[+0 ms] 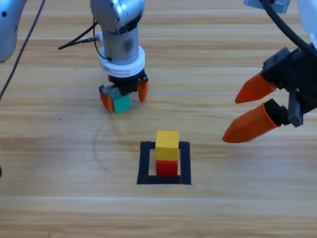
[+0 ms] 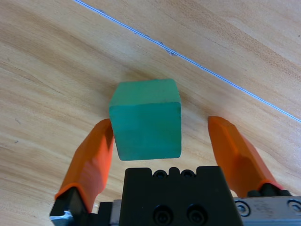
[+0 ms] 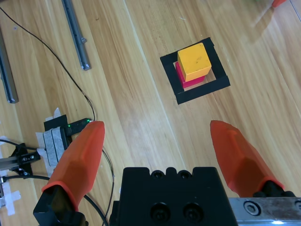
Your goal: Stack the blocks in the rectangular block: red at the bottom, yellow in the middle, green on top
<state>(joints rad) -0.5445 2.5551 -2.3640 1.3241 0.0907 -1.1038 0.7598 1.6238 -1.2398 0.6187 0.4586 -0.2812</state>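
Observation:
The green cube (image 1: 120, 103) lies on the table up and left of the rectangular block, between the jaws of my left gripper (image 1: 124, 95). In the left wrist view the green cube (image 2: 146, 120) touches one jaw of the left gripper (image 2: 160, 122), and a gap separates it from the other, so the gripper is open around it. The yellow cube (image 1: 167, 143) sits on the red cube (image 1: 167, 168) inside the black tape rectangle (image 1: 145, 164). My right gripper (image 1: 232, 120) hovers open and empty to the right of the stack. From its wrist view, the yellow cube (image 3: 194, 60), red cube (image 3: 180, 75) and tape rectangle (image 3: 188, 96) lie ahead.
A black cable (image 1: 77, 40) runs across the table at the top left. The right wrist view shows metal rails (image 3: 75, 33), thin cables (image 3: 89, 106) and a taped-down small device (image 3: 59, 129) off to one side. A thin pale line (image 2: 188, 59) crosses the wood beyond the green cube.

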